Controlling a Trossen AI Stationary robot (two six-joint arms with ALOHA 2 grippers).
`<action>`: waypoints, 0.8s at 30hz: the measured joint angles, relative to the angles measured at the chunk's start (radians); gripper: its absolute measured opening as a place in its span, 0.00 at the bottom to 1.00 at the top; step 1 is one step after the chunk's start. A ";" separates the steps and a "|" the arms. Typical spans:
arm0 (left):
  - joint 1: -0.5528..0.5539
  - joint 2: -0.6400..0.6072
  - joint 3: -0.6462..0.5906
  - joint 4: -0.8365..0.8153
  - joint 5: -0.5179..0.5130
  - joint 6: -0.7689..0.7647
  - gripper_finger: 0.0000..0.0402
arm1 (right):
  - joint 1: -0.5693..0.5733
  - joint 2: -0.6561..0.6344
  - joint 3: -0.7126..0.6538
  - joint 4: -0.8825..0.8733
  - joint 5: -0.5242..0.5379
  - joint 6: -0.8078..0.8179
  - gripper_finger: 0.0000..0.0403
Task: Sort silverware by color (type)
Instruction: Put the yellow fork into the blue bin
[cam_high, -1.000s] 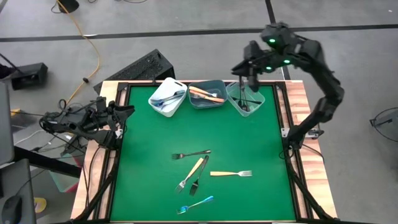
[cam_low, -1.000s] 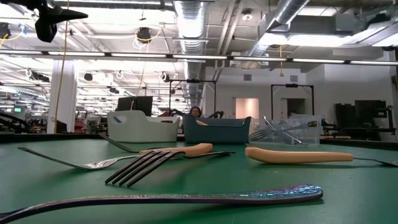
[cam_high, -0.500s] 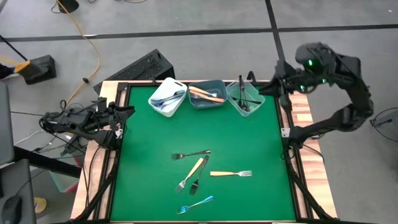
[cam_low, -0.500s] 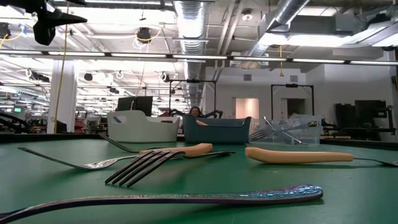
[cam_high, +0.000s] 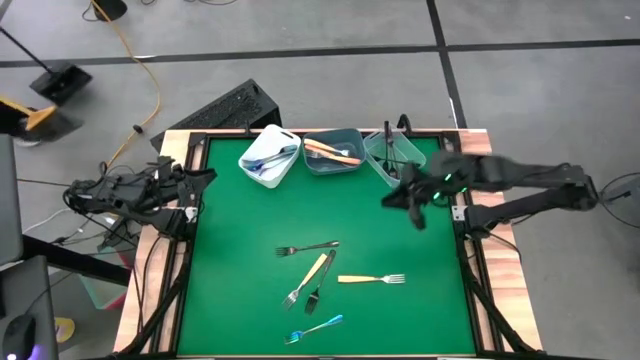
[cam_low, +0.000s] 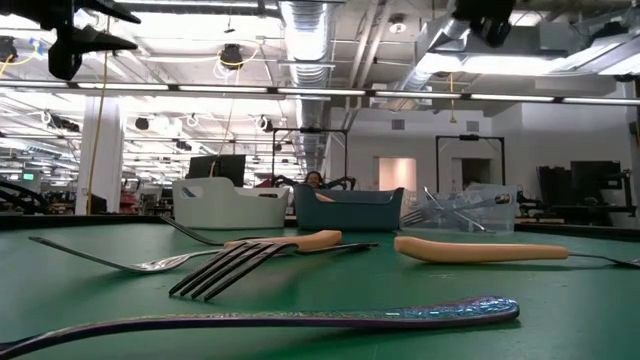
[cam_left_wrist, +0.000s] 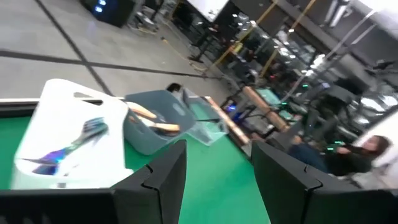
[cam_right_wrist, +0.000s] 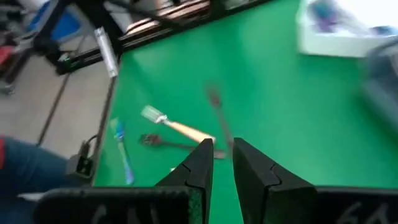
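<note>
Sitting along the upper edge of the green bench (cam_high: 230, 250) are 3 bins, each already holding sorted silverware: the white bin (cam_high: 270, 158) at upper left is carrying blue-handled pieces, the grey-blue bin (cam_high: 333, 151) in the middle is carrying yellow-orange ones, and the clear bin (cam_high: 393, 157) at upper right is carrying black ones. By my judgement the task is well past halfway, with 5 pieces still lying loose in the lower centre of the high view: a dark fork (cam_high: 307, 247), an orange-handled fork (cam_high: 309, 277) crossing a black-handled fork (cam_high: 319, 283), another orange-handled fork (cam_high: 371, 279) lying level just right of them, and a blue-handled fork (cam_high: 314, 328) lowest, near the bottom edge.

The right gripper (cam_high: 413, 199) is hanging over the right part of the bench, just below the clear bin and well apart from the loose pieces; its fingers are standing a narrow gap apart with nothing between them. The left gripper (cam_left_wrist: 217, 171) is waiting off the bench's left edge, fingers spread apart and empty.

Open room is looking generous: bare green is lying between the bins and the loose forks, and on both sides of them. The tight spots are the crossed pair, which are touching, and the blue-handled fork, sitting close to the lower edge.
</note>
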 joint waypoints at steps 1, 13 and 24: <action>0.000 0.000 0.000 -0.015 -0.013 -0.001 0.41 | 0.026 0.017 -0.030 0.045 0.000 0.009 0.19; 0.000 0.000 0.000 -0.128 -0.084 -0.077 0.41 | 0.286 0.355 -0.075 0.120 0.048 0.089 0.19; 0.000 0.000 0.000 -0.127 -0.121 -0.102 0.41 | 0.403 0.627 -0.021 0.174 0.057 0.100 0.32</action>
